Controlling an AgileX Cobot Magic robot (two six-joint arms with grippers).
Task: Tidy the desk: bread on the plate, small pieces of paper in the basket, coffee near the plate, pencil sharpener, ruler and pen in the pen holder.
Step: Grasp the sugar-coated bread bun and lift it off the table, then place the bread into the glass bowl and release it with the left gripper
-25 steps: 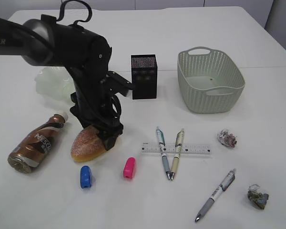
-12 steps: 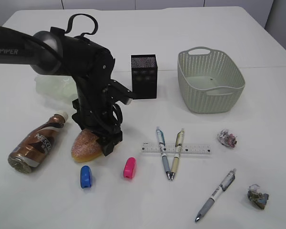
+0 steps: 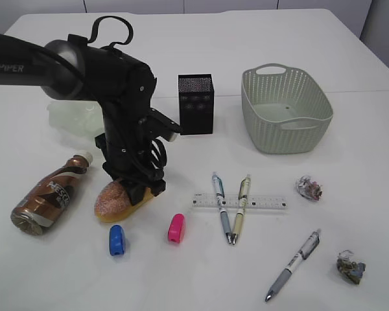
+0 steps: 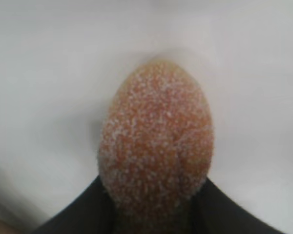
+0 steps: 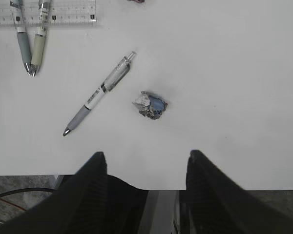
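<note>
1. The smooth white desk (image 3: pixel 350 149) is spread beneath both grippers.
2. The perforated grey-green oval basket (image 3: pixel 286 110) is set well right of the left gripper (image 3: pixel 135 188).
3. The oval, sugar-crusted bread (image 4: pixel 156 146) is pinched at its near end by the left gripper's dark jaws.
4. The right gripper (image 5: pixel 145 163) is held spread, empty, above a crumpled paper ball (image 5: pixel 150 105).

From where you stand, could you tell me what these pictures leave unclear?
- Plate: exterior view, mostly behind the left arm.
- Left pincer tips: hidden by the bread in the wrist view.
- Ruler: cut off by the right wrist view's top edge.
- Coffee label: too small to read fully.
</note>
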